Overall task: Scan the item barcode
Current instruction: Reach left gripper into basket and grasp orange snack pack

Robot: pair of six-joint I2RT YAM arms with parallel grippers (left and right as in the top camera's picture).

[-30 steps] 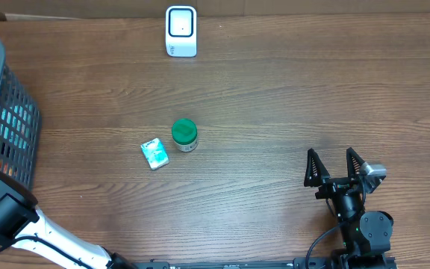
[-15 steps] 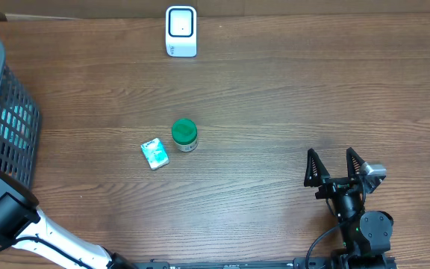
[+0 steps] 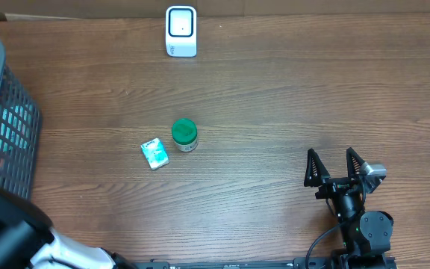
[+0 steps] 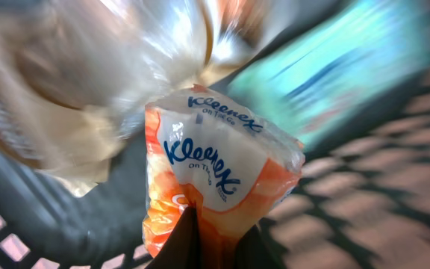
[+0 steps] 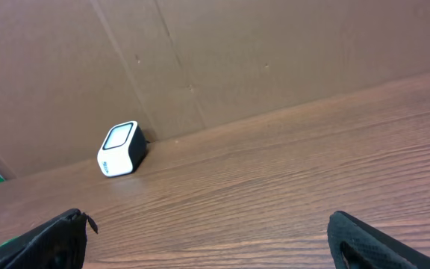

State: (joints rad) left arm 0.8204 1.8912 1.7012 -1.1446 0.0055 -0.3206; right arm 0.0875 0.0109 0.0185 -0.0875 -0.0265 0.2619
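Observation:
An orange and white Kleenex tissue pack [image 4: 216, 175] fills the left wrist view. My left gripper [image 4: 219, 233] is shut on its lower end, with a dark finger [image 4: 184, 243] pressed into the wrapper. No barcode shows on the pack's visible face. Behind it lie blurred basket mesh and other packaged goods. The white scanner [image 3: 181, 31] stands at the table's far edge and also shows as the scanner [image 5: 121, 148] in the right wrist view. My right gripper [image 3: 337, 164] rests open at the near right, and nothing lies between the jaws of the right gripper [image 5: 215, 243].
A dark mesh basket [image 3: 6, 112] stands at the left edge. A green-lidded jar [image 3: 184, 134] and a small green and white packet [image 3: 154, 154] sit left of the table's centre. A cardboard wall [image 5: 200, 60] backs the table.
The left arm's visible link at the bottom left has shifted toward the near edge and looks blurred. The right arm and the table objects have not moved.

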